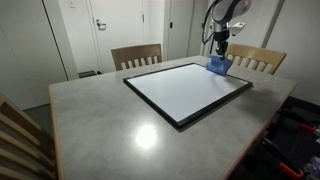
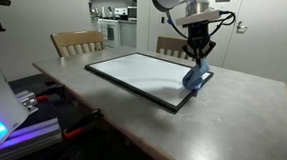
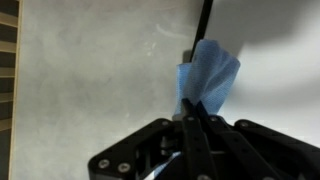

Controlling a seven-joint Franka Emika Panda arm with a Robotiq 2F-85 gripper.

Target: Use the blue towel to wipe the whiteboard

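The whiteboard point(image 1: 185, 92) lies flat and open from above, save the middle of 1 short edge, where the gripper point(image 1: 219, 57) and towel point(image 1: 219, 66) stand. Bare table point(image 1: 100, 130) runs round it on every side. A chair point(image 1: 136, 56) and a 2nd chair point(image 1: 258, 60) rise above the far edge; a 3rd chair point(image 1: 18, 140) guards a near corner.

In the wrist view, the fingers point(image 3: 192, 125) cover part of the blue towel point(image 3: 212, 72).

A home dining area: wooden chairs point(image 1: 136, 56) around a grey table point(image 1: 100, 115), white doors point(image 1: 118, 22), kitchen point(image 2: 113, 26) beyond.
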